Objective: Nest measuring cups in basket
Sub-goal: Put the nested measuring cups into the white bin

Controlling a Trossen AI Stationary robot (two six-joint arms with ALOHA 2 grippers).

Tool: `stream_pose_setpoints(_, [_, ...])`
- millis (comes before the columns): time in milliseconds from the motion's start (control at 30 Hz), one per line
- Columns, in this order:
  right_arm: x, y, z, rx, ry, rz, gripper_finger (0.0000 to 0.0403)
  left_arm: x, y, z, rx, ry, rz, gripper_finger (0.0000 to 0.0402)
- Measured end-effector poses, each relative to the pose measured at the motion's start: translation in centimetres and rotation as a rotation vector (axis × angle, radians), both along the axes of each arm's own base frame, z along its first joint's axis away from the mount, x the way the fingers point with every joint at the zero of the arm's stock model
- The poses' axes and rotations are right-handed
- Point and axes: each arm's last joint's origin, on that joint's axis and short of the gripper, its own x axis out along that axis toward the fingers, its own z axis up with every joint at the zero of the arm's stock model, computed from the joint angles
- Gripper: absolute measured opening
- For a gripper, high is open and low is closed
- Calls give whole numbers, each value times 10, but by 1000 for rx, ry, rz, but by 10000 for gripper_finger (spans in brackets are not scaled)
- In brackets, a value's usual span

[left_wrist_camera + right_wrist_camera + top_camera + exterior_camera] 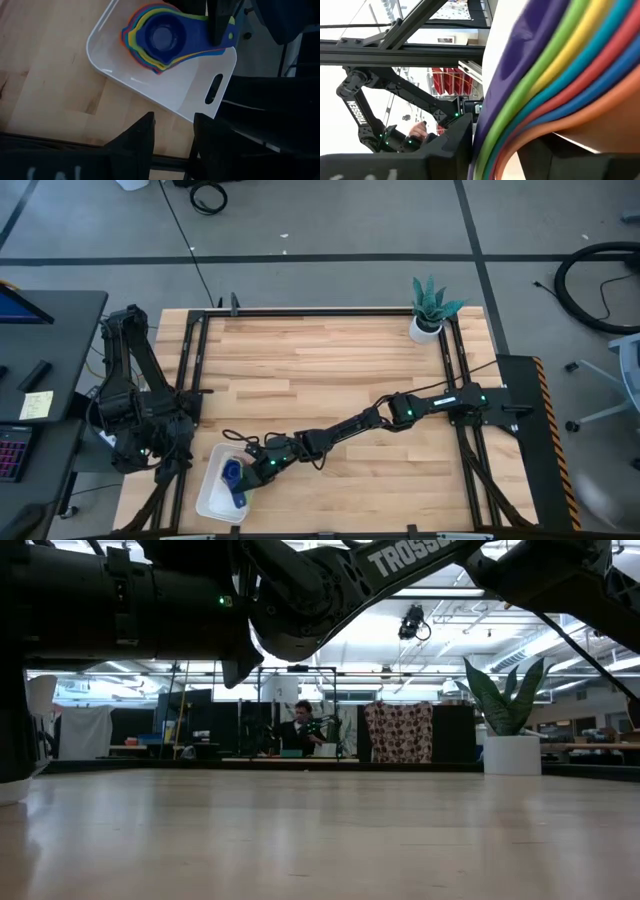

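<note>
The measuring cups (162, 37) sit stacked one inside another in the basket (135, 80), the dark blue one on top with the yellow, green, red, light blue and orange rims showing as rings around it. The basket rests near the front left corner of the wooden surface (330, 370), and in the high view the stack (234, 477) shows as a dark blue patch in the basket's right half. The stack's handles fan out together toward the basket wall with the slot handle, so its long axis runs from the bowls toward that side, and this is where the right claw (252, 469) reaches in, with the right arm stretched far across the surface from the right edge. The right wrist view shows the coloured handle edges (560, 85) layered right against its camera, with dark fingers on either side; whether they pinch the handles or have slackened off them I cannot tell. The left claw (172, 127) hangs just off the basket's near edge, fingers parted with nothing between them, the left arm folded at the surface's left border. Judged from this, the nesting looks complete, and the next move should be a clean retreat of the right claw back to the right, across the handle axis, without dragging the stack.
</note>
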Motion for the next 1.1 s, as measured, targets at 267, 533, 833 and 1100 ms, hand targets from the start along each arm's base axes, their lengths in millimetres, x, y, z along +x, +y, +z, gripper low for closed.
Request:
stream_pose_setpoints(267, [0, 0, 0, 36, 22, 31, 170, 0, 0, 0, 0, 0, -1, 141])
stream_pose_setpoints(533, [-1, 0, 0, 68, 45, 96, 171, -1, 0, 0, -4, 16, -12, 141])
stream_pose_setpoints(833, [-3, 0, 0, 81, 60, 191, 171, -1, -1, 0, -12, 45, -31, 141])
stream_pose_setpoints(1100, [0, -10, 1, 73, 43, 202, 171, -1, -1, 0, -16, 44, -31, 141])
